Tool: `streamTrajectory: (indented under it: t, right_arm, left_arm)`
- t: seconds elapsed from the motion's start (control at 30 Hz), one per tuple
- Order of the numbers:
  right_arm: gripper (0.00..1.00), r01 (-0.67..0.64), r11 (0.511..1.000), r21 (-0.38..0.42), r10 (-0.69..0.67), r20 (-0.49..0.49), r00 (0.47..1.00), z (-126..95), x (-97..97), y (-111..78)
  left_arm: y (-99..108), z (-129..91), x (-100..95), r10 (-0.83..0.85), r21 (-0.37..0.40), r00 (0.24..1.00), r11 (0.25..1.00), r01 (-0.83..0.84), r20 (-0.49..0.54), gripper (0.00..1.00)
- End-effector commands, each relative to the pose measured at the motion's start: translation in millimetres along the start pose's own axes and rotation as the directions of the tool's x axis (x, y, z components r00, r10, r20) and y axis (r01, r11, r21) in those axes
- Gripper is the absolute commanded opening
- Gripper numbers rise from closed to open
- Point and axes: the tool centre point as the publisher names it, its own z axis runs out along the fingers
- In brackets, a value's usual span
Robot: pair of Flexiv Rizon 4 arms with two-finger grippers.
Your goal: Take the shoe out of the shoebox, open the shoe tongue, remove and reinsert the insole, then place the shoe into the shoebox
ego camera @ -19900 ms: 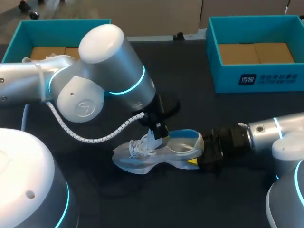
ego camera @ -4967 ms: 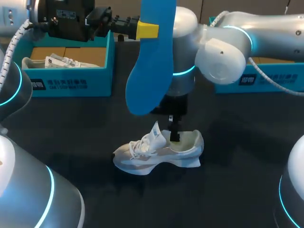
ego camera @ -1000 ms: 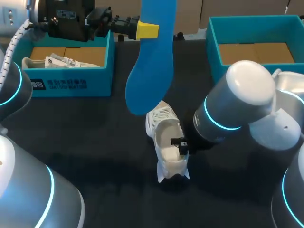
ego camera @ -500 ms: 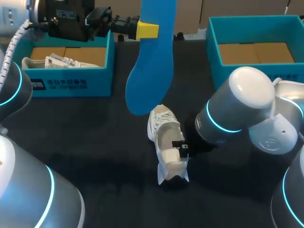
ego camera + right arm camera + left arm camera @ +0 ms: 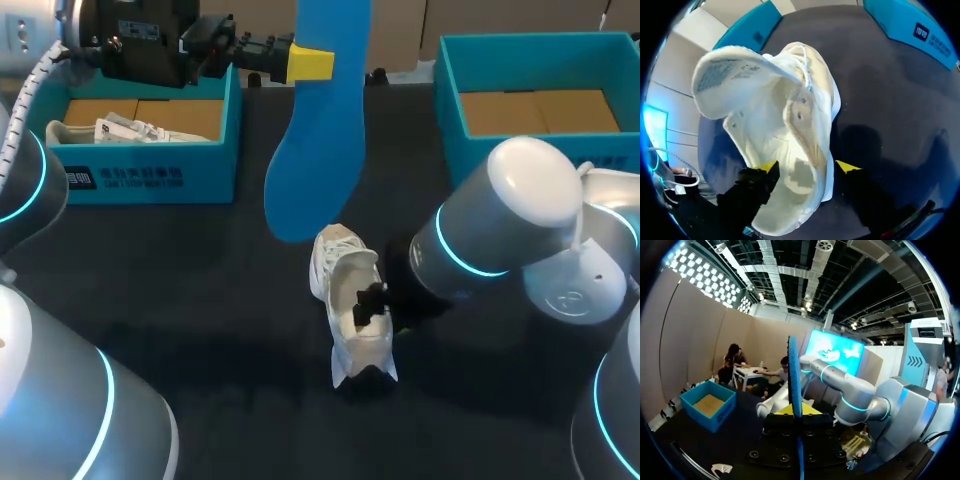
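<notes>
The white sneaker lay on the black table, out of both boxes, roughly midway between them and nearer the front. Its toe pointed toward the far edge. Its tongue was pulled up and forward, leaving the bare inside of the shoe exposed.

The right arm came in low from the right. The right gripper was at the shoe's opening, with its fingers spread apart. In the right wrist view its yellow tips straddled the sneaker's side wall. One tip was over the opening and the other outside, next to the sole. I couldn't make out whether either tip was actually touching.

The left gripper was held high over the far side of the table, clamped on the blue insole. The insole hung upright, with its rounded end pointing down toward the sneaker. From the left wrist it showed edge-on, a thin blue strip pinched between the fingers.

A teal shoebox stood at the far left with a second white shoe lying in it. Another teal shoebox stood at the far right, showing only its brown floor.
</notes>
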Motion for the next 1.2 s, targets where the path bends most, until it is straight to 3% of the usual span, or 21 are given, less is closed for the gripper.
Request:
streamTrajectory:
  t: [0.03,0.23,0.63,0.7,0.93,1.03,1.1,1.2]
  right_arm:
    - [1.00,-0.007,1.000,0.001,0.007,-0.062,0.998,-26.1,-9.8,-2.5]
    - [1.00,0.008,0.998,0.058,0.003,-0.182,0.983,-56.0,-20.3,9.3]
    - [1.00,0.008,0.998,0.058,0.003,-0.182,0.983,-56.0,-20.3,9.3]
    - [1.00,0.001,0.999,0.044,0.014,-0.342,0.940,-41.6,-19.2,10.5]
    - [1.00,-0.020,1.000,-0.005,0.017,-0.371,0.929,-103.8,-30.5,39.7]
    - [1.00,-0.049,0.998,-0.042,0.025,-0.453,0.891,-130.7,-35.6,53.5]
    - [1.00,-0.031,0.999,-0.013,0.021,-0.497,0.868,-144.6,-36.8,61.4]
    - [1.00,-0.022,0.999,0.031,0.033,-0.427,0.904,-154.5,-32.6,66.3]
  left_arm:
    - [-1.7,1.9,-1.6,0.000,-0.004,1.000,1.000,0.000,-0.002,0.00]
    - [-1.7,1.9,-1.6,0.000,-0.004,1.000,1.000,0.000,-0.002,0.00]
    - [-1.7,1.9,-1.6,0.000,-0.004,1.000,1.000,0.000,-0.002,0.00]
    - [-1.7,1.9,-1.6,0.000,-0.004,1.000,1.000,0.000,-0.002,0.00]
    - [-1.7,1.9,-1.6,0.000,-0.004,1.000,1.000,0.000,-0.002,0.00]
    - [-1.7,1.9,-1.6,0.000,-0.004,1.000,1.000,0.000,-0.002,0.00]
    - [-1.7,1.9,-1.6,0.000,-0.004,1.000,1.000,0.000,-0.002,0.00]
    - [-1.7,1.9,-1.6,0.000,-0.004,1.000,1.000,0.000,-0.002,0.00]
